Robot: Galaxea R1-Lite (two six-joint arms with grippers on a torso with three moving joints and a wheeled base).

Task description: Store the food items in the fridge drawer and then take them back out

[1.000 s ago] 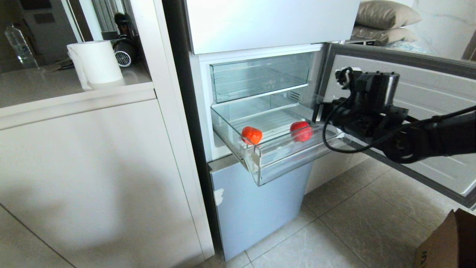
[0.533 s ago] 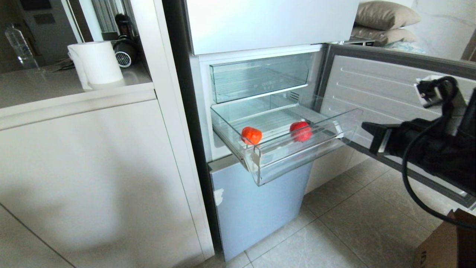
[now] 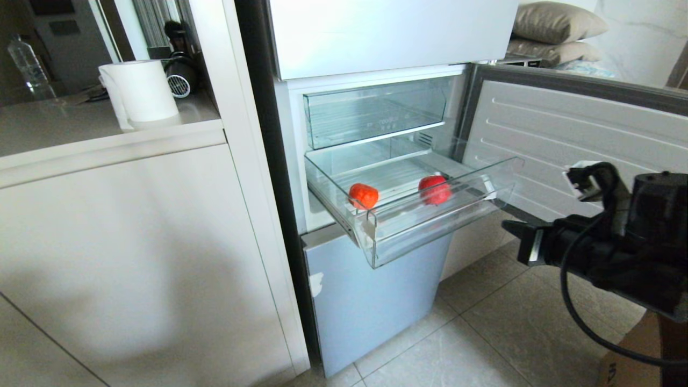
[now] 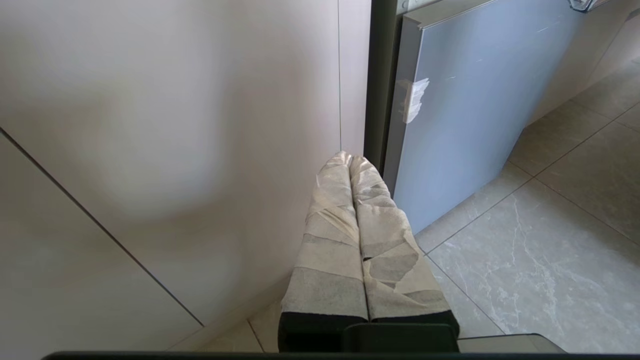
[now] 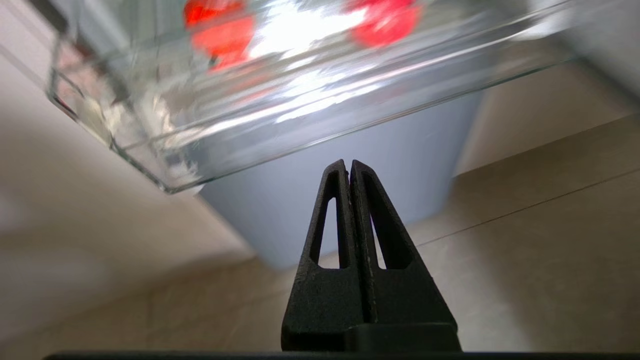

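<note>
Head view: two red food items (image 3: 364,195) (image 3: 435,189) are seen lying apart in the pulled-out fridge drawer (image 3: 430,226). Further right, the right gripper (image 3: 515,230) is held pressed together and empty, below the drawer's right end. Left gripper (image 4: 350,159) is likewise pinched together, holding nothing, near the lower fridge panel (image 4: 475,100).

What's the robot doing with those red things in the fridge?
Nothing is being held right now. Two red food items sit apart in the pulled-out clear fridge drawer. The right gripper is shut and empty, hanging off to the drawer's right, lower than its front edge and not touching it. The left gripper, also shut, is parked low near the white cabinet.
</note>
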